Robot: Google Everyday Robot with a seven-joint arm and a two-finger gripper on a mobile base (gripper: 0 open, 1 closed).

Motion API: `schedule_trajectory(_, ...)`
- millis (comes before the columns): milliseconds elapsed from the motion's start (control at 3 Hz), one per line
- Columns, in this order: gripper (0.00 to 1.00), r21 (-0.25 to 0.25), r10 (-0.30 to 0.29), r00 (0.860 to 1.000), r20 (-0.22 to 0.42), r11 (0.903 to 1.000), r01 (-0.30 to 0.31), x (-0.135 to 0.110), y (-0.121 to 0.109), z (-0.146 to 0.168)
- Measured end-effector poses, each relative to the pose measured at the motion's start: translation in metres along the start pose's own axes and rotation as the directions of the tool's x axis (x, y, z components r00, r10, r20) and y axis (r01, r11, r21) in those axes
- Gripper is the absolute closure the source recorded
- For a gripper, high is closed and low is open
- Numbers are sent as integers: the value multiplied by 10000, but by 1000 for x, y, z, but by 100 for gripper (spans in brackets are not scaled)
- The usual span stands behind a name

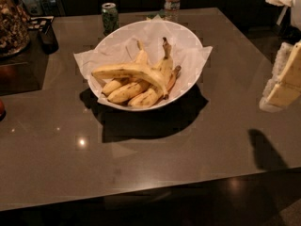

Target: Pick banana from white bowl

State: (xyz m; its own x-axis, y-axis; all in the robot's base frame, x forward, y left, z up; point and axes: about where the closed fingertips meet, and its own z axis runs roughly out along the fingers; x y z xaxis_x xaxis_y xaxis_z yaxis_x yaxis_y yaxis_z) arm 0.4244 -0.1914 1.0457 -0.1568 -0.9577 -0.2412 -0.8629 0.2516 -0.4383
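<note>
The white bowl (pixel 194 42), wide and lined with crinkled white paper that sticks out past its rim, stands at the middle of the dark table. In it lies a bunch of speckled yellow bananas. The banana (pixel 133 71), the longest and most arched, lies across the top of the others, running from the left to the lower right. Shorter bananas (pixel 128 92) lie under it and one (pixel 165 62) points its stem up toward the back. My gripper (pixel 286 37) hangs at the right edge of the view, well right of the bowl and above the table, open and empty.
A green can (pixel 109 17) and a clear water bottle (pixel 172 1) stand behind the bowl. At the far left are a dark patterned jar (pixel 11 21) and a small black object (pixel 48 38). The table's front edge (pixel 141 192) runs across the bottom.
</note>
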Motion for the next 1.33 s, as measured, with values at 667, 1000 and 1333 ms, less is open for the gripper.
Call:
schedule_trajectory(667, 0, 112, 66, 9995, 313, 9999, -70, -9, -4, -1)
schedule_trajectory(1000, 0, -47, 233, 9880, 1530, 9997, -228, -44, -24, 19)
schedule_trajectory(1333, 0, -774, 511, 9664, 2518, 9965, -325, -85, -44, 57)
